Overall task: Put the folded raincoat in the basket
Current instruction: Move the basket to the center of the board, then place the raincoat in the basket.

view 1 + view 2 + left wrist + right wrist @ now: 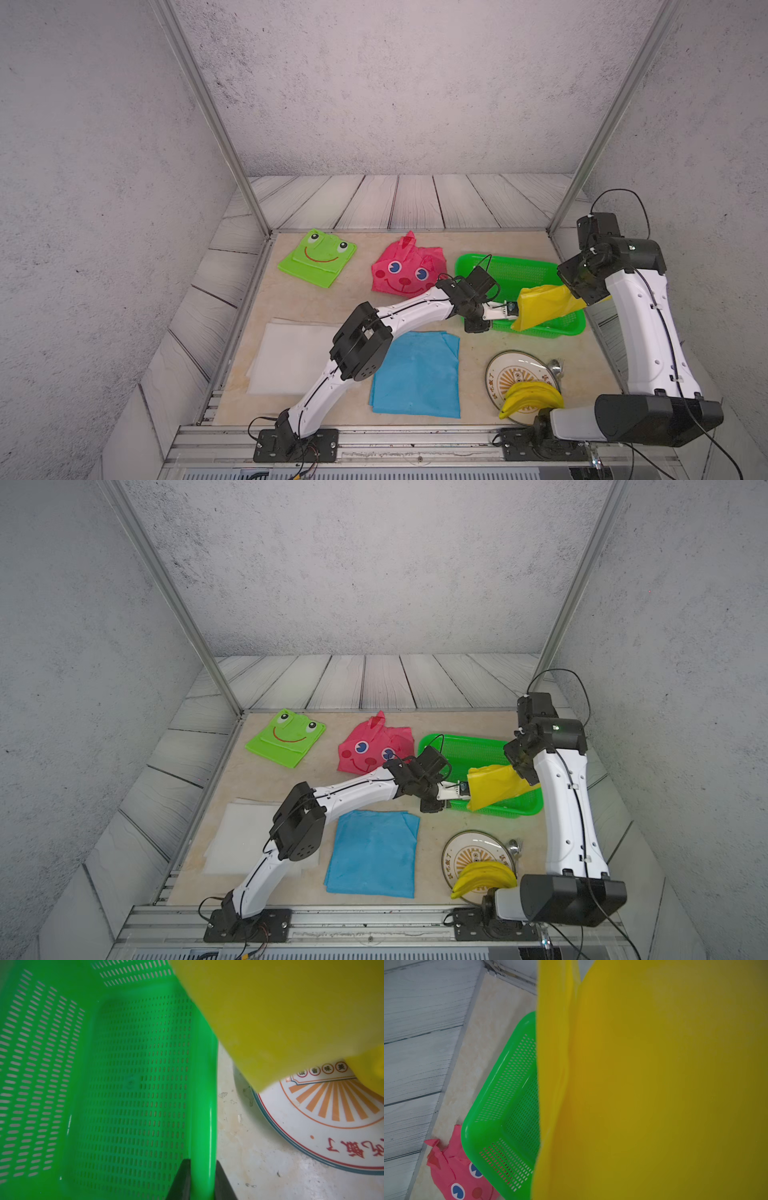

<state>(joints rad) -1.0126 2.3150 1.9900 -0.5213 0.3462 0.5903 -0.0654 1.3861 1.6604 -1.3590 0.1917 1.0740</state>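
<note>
While raincoat (544, 309) hangs over basket (469, 266), left tool (202, 1180) pins rim

Clamped on the raincoat's upper end, the right tool (577, 291) holds it above the basket's right half. The cloth slopes down toward the left tool, whose jaws are closed on the near rim. The basket's long axis runs across the worktop (316, 307). The low corner seems to overhang that rim. Plate (498, 370) and bananas (532, 397) lie near, on the robot's side.

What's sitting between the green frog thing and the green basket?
The pink smiley-face raincoat lies flat on the table between the green frog raincoat and the basket. Both top views show it.
</note>
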